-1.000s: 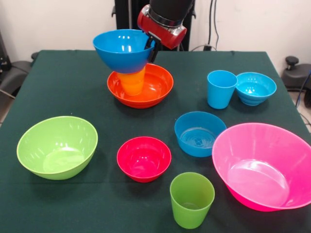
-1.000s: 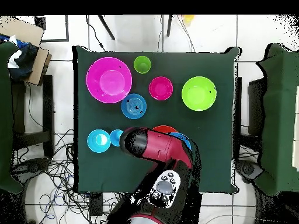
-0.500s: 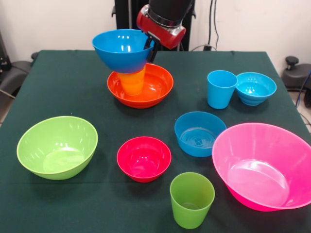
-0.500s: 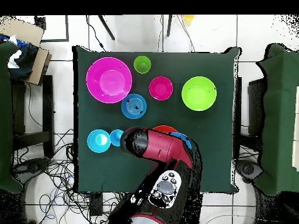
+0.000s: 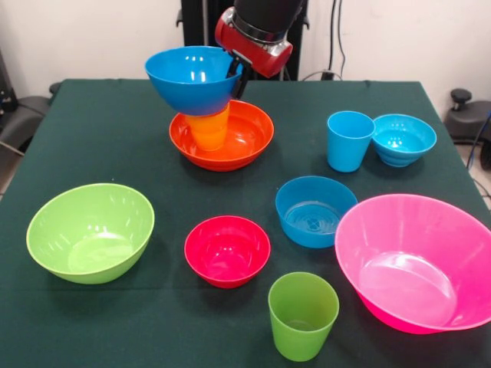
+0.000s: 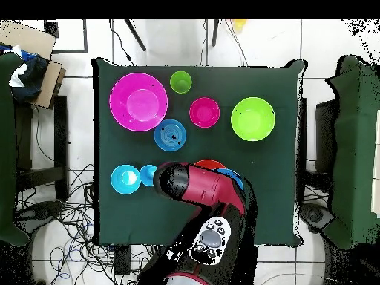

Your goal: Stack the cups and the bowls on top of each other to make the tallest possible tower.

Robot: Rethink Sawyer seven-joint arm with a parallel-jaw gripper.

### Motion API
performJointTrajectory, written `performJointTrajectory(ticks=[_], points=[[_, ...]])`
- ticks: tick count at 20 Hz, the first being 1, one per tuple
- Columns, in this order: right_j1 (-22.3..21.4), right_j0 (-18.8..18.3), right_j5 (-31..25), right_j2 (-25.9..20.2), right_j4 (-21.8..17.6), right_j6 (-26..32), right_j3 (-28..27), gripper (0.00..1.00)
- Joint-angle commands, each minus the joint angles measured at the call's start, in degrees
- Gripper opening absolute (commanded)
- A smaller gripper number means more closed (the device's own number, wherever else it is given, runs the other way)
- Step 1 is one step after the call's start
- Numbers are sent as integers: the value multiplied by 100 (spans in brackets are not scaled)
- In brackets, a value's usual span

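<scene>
The large blue bowl point(image 5: 193, 77) sits atop the orange cup point(image 5: 209, 126), which stands inside the wide orange bowl point(image 5: 222, 135). The gripper point(image 5: 236, 74) grips that blue bowl's rim at its right side. The light blue cup point(image 5: 349, 140) stands well right of the orange bowl.

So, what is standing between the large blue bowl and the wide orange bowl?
The orange cup, in the front view: it stands inside the orange bowl, and the blue bowl sits above it.

Red and black arm point(image 5: 257, 31) low at the table's far side, tool mostly hidden.
</scene>
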State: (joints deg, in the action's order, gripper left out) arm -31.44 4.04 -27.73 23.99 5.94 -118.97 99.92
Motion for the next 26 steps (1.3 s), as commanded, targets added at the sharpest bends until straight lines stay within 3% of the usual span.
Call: performJointTrajectory(ticks=[1,26], points=[[161,-87,34,-452,90,-767,-286,0],[121,-118,5,-462,92,-742,-278,0]])
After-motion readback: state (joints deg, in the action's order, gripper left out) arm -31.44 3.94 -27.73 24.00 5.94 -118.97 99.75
